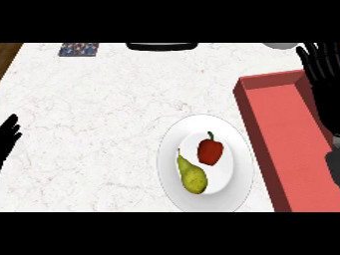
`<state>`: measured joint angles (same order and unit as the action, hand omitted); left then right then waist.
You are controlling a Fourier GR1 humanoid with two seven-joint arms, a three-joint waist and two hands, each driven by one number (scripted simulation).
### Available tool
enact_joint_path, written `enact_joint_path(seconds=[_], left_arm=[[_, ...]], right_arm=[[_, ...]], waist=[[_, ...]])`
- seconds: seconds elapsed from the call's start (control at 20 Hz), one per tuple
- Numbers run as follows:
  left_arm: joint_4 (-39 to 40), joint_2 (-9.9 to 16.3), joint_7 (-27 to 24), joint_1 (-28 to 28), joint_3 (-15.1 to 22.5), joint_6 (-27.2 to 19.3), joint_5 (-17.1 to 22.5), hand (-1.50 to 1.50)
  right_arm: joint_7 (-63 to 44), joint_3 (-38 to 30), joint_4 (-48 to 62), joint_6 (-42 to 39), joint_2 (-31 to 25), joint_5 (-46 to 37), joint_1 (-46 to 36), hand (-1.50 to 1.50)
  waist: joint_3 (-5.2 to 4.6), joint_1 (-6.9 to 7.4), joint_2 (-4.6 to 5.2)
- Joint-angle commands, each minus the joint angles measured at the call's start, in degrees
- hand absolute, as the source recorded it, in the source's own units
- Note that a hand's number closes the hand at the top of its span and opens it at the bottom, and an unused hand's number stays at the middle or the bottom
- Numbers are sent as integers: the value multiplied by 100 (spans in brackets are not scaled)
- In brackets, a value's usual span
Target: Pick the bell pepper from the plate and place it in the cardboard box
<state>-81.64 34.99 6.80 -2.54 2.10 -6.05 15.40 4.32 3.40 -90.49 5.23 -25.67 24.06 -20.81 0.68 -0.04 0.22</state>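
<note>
One bell pepper (211, 151), one pear (192, 176), one plate (235, 194)

I look steeply down from my head onto the counter (91, 124), near edge at the bottom, far edge on top; it's my only view.

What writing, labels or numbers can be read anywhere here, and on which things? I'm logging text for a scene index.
No readable text in this view.
Patterned mat at the far edge: multicoloured specks, too small to tell whether any are letters.
Plate, bell pepper, pear, red box: no marks or labels.
Dark item and pale item at the far edge: cut off, nothing legible.
</note>
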Motion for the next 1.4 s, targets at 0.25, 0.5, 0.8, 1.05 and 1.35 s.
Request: enact_joint_path(seconds=[0.25,0.5,0.8,1.05,1.35], left_arm=[[-964,-24,-945,895,410,245,-535,0],[-1040,-344,-1104,864,850,354,-681,0],[-946,-455,-1122,1178,936,476,-756,0],[-577,-606,-1364,1400,977,609,-852,0],[-784,-623,-1137,1568,1096,767,-843,0]], right_arm=[[-985,-185,-1041,1741,-848,-1696,147,-150],[-2064,826,-1565,2248,-1306,-3383,1337,-150],[-3142,1725,-2674,1787,-2013,-5076,1584,-150],[-4558,2263,-3002,605,-2198,-5593,1244,-150],[-6244,3166,-3130,-1266,-1919,-5321,246,-150]], waist=[[-134,-694,-243],[-105,-474,-123],[-101,-189,-71],[-98,-34,-12],[-104,208,-6]])
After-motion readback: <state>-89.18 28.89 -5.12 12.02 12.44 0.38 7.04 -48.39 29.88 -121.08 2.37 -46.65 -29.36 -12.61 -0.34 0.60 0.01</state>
